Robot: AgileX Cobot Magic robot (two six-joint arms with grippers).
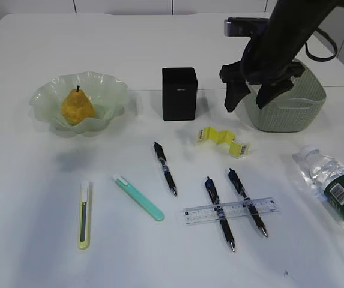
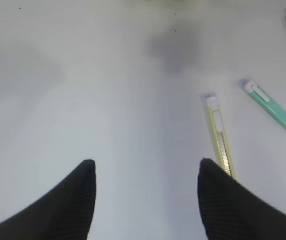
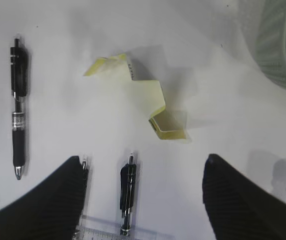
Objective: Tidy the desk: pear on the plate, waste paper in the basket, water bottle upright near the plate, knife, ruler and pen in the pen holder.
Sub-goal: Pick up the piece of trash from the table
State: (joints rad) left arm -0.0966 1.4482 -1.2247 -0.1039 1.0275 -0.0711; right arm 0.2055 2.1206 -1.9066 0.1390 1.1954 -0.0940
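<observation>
A yellow pear (image 1: pixel 77 107) sits in the green ruffled plate (image 1: pixel 45 96). Crumpled yellow waste paper (image 1: pixel 223 139) lies on the table, and shows in the right wrist view (image 3: pixel 143 95). My right gripper (image 1: pixel 245 108) is open and empty, hovering above the paper (image 3: pixel 143 160), beside the grey-green basket (image 1: pixel 289 108). The water bottle (image 1: pixel 334 186) lies on its side at the right. Three pens (image 1: pixel 165 168) (image 1: pixel 220 213) (image 1: pixel 247 201) and a clear ruler (image 1: pixel 230 210) lie in front. My left gripper (image 2: pixel 145 165) is open and empty, left of the yellow-green knife (image 2: pixel 220 137).
The black pen holder (image 1: pixel 179 93) stands upright at centre back. A teal knife (image 1: pixel 138 197) lies beside the yellow-green knife (image 1: pixel 84 215). Two of the pens lie across the ruler. The basket's wall (image 3: pixel 282 40) is close on the right gripper's right.
</observation>
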